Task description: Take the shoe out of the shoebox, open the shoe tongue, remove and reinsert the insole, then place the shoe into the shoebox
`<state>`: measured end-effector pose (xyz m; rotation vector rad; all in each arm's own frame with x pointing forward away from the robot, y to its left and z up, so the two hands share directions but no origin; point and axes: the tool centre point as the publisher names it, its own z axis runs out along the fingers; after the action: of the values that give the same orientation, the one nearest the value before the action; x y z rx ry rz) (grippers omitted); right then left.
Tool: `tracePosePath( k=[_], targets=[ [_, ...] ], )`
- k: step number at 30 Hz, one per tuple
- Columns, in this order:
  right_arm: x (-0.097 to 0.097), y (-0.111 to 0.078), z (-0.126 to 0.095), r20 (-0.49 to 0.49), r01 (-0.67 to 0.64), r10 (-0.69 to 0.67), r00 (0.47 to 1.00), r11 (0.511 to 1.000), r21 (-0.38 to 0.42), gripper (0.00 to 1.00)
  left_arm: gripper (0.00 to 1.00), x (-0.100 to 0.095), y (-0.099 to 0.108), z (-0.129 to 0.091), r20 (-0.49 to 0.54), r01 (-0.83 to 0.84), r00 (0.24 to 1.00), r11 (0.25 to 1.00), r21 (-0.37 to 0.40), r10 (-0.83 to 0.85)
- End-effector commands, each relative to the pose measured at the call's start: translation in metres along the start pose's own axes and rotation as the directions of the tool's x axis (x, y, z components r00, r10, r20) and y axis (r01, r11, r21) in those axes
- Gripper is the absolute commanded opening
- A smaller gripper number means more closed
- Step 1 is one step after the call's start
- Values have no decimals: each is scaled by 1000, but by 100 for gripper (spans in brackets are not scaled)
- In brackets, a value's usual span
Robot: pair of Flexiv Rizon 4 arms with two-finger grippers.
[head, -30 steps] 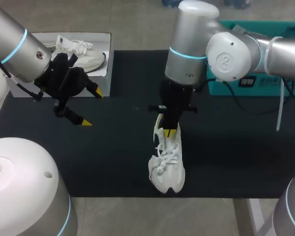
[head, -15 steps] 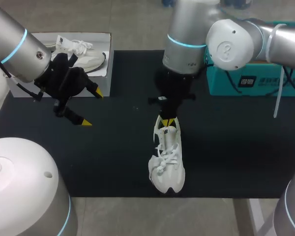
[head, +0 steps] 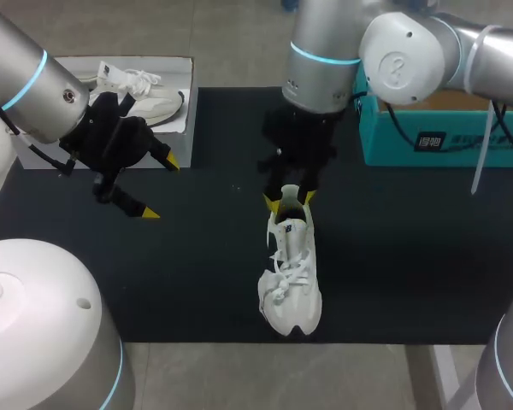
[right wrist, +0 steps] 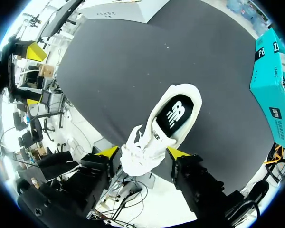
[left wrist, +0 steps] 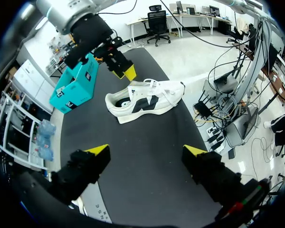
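**Right arm lets go of the tongue and lifts away**

Head view: the shoe [head: 291,278] stands on the dark tabletop [head: 410,256], near the middle, with its toe toward the near edge. One second ago the right end effector [head: 290,202] was low at the tongue. Now it has gone up and a little to the far side, with its fingers spread and nothing between them. It hangs just over the heel opening. The left end effector [head: 161,186] has not moved. It is wide open at the left, well apart from the shoe. The teal shoebox [head: 436,137] is at the far right. A white box [head: 68,68] at the far left holds a second shoe [head: 141,85].

Left wrist view: the left end effector [left wrist: 147,150] is spread over bare tabletop. The shoe [left wrist: 147,99] is ahead of it, and the right end effector [left wrist: 125,72] is just above its heel, not touching.

Right wrist view: the right end effector [right wrist: 143,152] is open, and the laced front of the shoe [right wrist: 161,126] shows between its tips, below them. The black insole [right wrist: 175,114] lies flat inside the shoe. The teal shoebox [right wrist: 275,90] is well apart.

In my judgement the shoe is now free on the tabletop. The next work is probably at the tongue or the insole, but I cannot tell which step this is.
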<state>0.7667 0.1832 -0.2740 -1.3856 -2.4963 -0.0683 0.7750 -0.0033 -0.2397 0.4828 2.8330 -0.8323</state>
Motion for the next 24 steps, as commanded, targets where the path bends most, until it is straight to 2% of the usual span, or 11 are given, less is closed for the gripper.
tracePosePath(
  k=[1, 6, 8, 11, 13, 15, 18, 20, 21, 22, 24],
  targets=[
    [-1, -1, 1, -1, 0, 0, 1000, 1000, -3, 100, 100, 0, 0, 0, 0, 0, 1000, 1000, -3, 0],
    [-1, -1, 1, -1, 0, 0, 1000, 1000, -3, 100, 100, 0, 0, 0, 0, 0, 1000, 1000, -3, 0],
    [-9, -3, -1, 44, 91, -90, 995, 996, -16, 100, 100, 0, 0, 0, 0, 0, 1000, 1000, -3, 0],
    [-17, -4, 1, 103, 272, -273, 956, 962, 20, 100, 100, 0, 0, 0, 0, 0, 1000, 1000, -3, 0],
    [-19, -6, 2, 112, 390, -394, 912, 919, 57, 100, 100, 0, 0, 0, 0, 0, 1000, 1000, -3, 0],
    [-22, -9, 1, 116, 468, -466, 877, 884, 15, 100, 100, 0, 0, 0, 0, 0, 1000, 1000, -3, 0],
    [-23, -12, -3, 127, 616, -609, 783, 787, -27, 100, 100, 0, 0, 0, 0, 0, 1000, 1000, -3, 0],
    [-21, -13, -6, 121, 740, -730, 672, 668, -78, 100, 100, 0, 0, 0, 0, 0, 1000, 1000, -3, 0],
    [-21, -14, -7, 83, 767, -762, 642, 639, -64, 100, 100, 0, 0, 0, 0, 0, 1000, 1000, -3, 0],
    [-25, -10, -4, 30, 756, -756, 654, 655, 7, 100, 100, 0, 0, 0, 0, 0, 1000, 1000, -3, 0],
    [-25, -10, -4, 30, 756, -756, 654, 655, 7, 100, 100, 0, 0, 0, 0, 0, 1000, 1000, -3, 0]
  ],
)
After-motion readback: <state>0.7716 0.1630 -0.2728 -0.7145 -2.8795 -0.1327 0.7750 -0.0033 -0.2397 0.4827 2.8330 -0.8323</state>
